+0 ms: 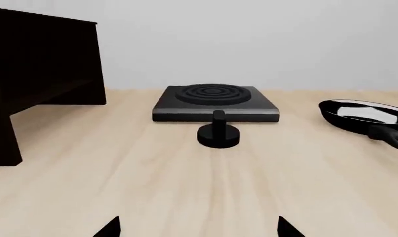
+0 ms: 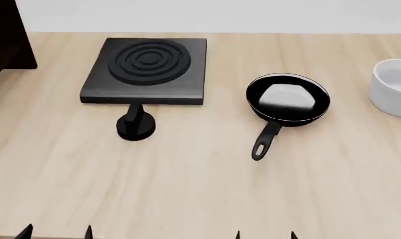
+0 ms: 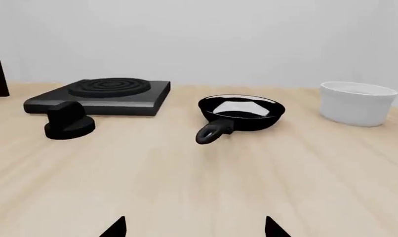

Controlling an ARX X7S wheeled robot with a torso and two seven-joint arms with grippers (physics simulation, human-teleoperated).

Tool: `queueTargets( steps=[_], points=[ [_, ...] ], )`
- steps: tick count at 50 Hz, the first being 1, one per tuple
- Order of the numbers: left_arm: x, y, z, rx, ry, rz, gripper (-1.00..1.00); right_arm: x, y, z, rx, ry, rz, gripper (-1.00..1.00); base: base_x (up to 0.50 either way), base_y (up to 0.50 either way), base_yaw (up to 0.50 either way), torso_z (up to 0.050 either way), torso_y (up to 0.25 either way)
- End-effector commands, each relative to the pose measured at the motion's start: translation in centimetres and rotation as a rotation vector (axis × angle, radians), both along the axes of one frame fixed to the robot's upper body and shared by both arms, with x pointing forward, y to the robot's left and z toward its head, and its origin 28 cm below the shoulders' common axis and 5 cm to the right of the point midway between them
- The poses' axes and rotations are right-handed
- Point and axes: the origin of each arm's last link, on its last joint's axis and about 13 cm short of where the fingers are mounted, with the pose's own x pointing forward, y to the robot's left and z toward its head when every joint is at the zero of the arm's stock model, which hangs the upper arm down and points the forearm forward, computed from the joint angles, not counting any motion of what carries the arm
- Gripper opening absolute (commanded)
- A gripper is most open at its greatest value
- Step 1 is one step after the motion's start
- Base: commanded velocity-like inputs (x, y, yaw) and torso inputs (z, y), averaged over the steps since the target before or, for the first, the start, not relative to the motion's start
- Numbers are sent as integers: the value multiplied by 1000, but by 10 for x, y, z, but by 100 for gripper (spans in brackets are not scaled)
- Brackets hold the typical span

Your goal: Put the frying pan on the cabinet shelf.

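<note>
The frying pan (image 2: pixel 288 97) sits flat on the wooden counter right of centre, its long handle (image 2: pixel 265 140) pointing toward me; it also shows in the right wrist view as the frying pan (image 3: pixel 242 112) and at the left wrist view's edge as the frying pan (image 1: pixel 367 114). The dark cabinet shelf (image 2: pixel 5 35) stands at the far left, seen larger as the cabinet shelf (image 1: pixel 41 69). My left gripper (image 2: pixel 56 232) and right gripper (image 2: pixel 265 234) hover at the near edge, both open and empty, well short of the pan. Only the fingertips (image 1: pixel 110 228) (image 3: pixel 271 228) show.
A square black burner plate (image 2: pixel 147 69) with concentric rings lies at the back centre-left, a black knob-like piece (image 2: pixel 135 124) on a round base just in front of it. A white round bowl (image 2: pixel 393 87) stands at the far right. Light wood counter (image 2: pixel 187 189) spreads between.
</note>
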Motion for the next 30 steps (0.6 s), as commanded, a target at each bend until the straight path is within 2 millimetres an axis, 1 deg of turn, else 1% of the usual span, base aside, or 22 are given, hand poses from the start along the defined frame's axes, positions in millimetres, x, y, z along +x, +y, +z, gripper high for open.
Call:
queueTargets(
  steps=[1,5,8,15,21,25,30],
  points=[
    [0,0,-1,4,5,-9,100,4,-2,-5,-6,3,-3,100,0,0,0,50,35],
    [2,1,-3,2,3,-9,100,5,-2,-5,-12,3,-3,100,0,0,0,50,37],
    [3,2,-5,1,2,-7,100,-5,1,5,-12,1,-5,100,0,0,0,50,37],
    [0,0,0,3,0,-10,100,-10,4,16,-16,-10,-6,100,0,0,0,50,37],
    [-4,-3,8,7,-2,-13,100,-11,4,18,-18,-5,-4,100,0,0,0,50,37],
    [-2,-2,6,0,7,0,100,-12,5,22,-19,-4,-3,100,0,0,0,48,32],
    [-1,-1,8,-9,14,16,100,-13,5,24,-19,-4,-3,100,0,0,0,0,0]
  ],
)
